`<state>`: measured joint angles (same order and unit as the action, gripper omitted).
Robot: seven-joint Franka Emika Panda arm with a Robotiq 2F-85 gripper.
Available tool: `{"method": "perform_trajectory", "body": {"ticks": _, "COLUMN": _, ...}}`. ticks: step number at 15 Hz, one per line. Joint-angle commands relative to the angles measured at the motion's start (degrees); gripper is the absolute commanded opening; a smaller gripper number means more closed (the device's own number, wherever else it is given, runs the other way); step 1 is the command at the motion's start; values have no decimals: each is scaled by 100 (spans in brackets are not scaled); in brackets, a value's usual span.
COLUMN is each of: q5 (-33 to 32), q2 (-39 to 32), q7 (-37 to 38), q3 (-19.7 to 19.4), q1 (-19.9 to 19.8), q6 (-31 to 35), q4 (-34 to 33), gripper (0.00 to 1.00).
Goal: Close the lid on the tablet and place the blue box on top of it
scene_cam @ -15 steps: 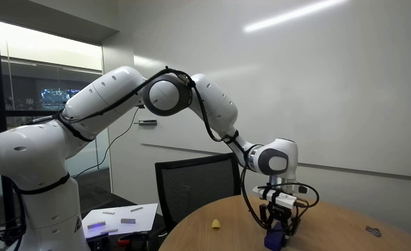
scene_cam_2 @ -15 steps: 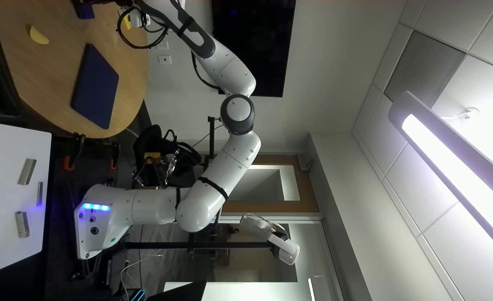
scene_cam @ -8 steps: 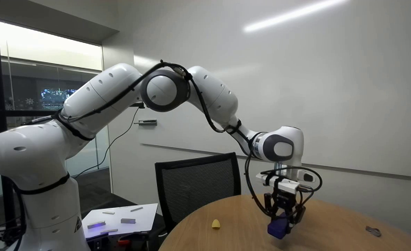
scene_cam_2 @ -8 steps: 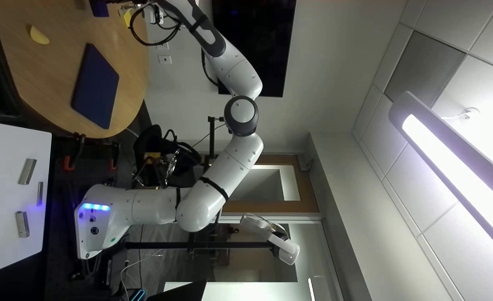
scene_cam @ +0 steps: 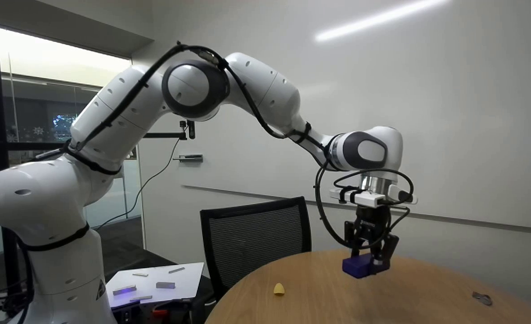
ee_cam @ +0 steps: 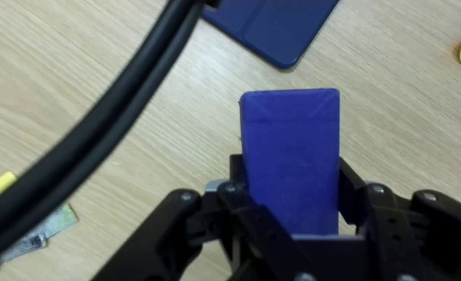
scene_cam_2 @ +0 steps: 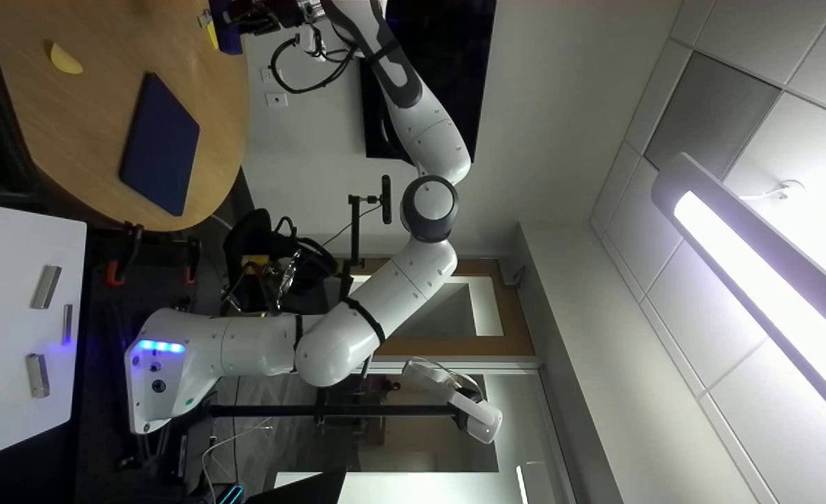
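In the wrist view, the claw [ee_cam: 292,171] pinched the box [ee_cam: 291,152] mid-frame across its width, probably the best hold; it seemed light and stiff. The tablet [ee_cam: 281,28] lay at the frame's top.

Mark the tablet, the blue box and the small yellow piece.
Tablet [scene_cam_2: 159,145], in an exterior view: middle of its navy upper face.
Blue box [ee_cam: 292,160], wrist view: broad face turned to the camera.
Yellow piece [scene_cam: 279,290], in an exterior view: middle of its visible side.

A mesh chair [scene_cam: 257,238] stands beyond the curved edge of the tabletop [scene_cam: 312,301]. Light [scene_cam: 380,20] streaks the white wall [scene_cam: 454,121].
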<state>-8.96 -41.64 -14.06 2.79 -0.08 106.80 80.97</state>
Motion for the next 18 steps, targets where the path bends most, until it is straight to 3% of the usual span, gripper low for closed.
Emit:
{"method": "perform_trajectory", "body": {"ticks": 1, "q5": 253, "q2": 568, "q7": 614, "q3": -83, "q1": 25, "q6": -58, "q4": 703, "gripper": 31}}
{"method": "perform_trajectory", "body": {"ticks": 8, "q5": 643, "q2": 767, "q7": 1920, "q3": -190, "q1": 121, "q6": 104, "q4": 1556, "gripper": 31}}
{"method": "perform_trajectory", "body": {"ticks": 18, "q5": 917, "q2": 911, "q7": 3312, "q3": -434, "q1": 201, "q6": 608, "q4": 2188, "gripper": 31}}
